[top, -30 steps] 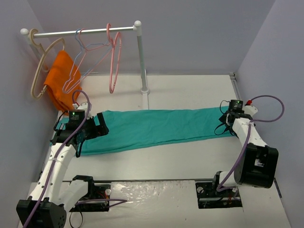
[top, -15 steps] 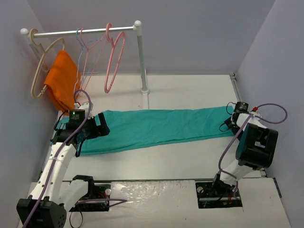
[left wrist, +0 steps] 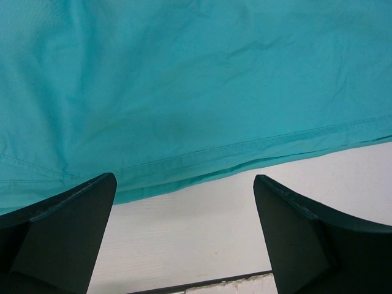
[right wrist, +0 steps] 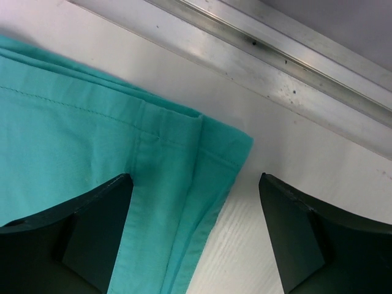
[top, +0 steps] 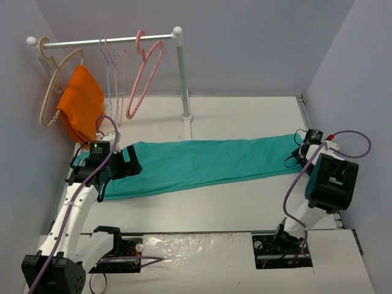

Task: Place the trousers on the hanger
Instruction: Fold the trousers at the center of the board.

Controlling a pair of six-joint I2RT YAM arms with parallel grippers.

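The teal trousers (top: pixel 202 164) lie flat and stretched across the table, left to right. On the rail at the back the salmon-pink hanger (top: pixel 144 78) hangs tilted, with nothing on it. My left gripper (top: pixel 122 166) rests at the trousers' left end. In the left wrist view this gripper (left wrist: pixel 184 179) is open, its dark fingers (left wrist: pixel 67 226) over bare table just below the trousers' hem (left wrist: pixel 202 156). My right gripper (top: pixel 296 155) is at the right end. Seen from the right wrist, that gripper (right wrist: pixel 195 179) is open, with the corner of the trousers (right wrist: pixel 184 184) between its fingers.
A white clothes rack (top: pixel 182 73) stands at the back, its rail carrying a thick beige hanger (top: pixel 54 79), an orange cloth (top: pixel 81 104) and thin pale hangers (top: pixel 113 70). A metal strip (right wrist: pixel 263 55) runs along the table's right edge. Grey walls close in on three sides.
The right arm has folded up and its gripper has shifted a little right to the trousers' end, its jaws narrowing slightly. The pink hanger has swung left. The left arm is unmoved.
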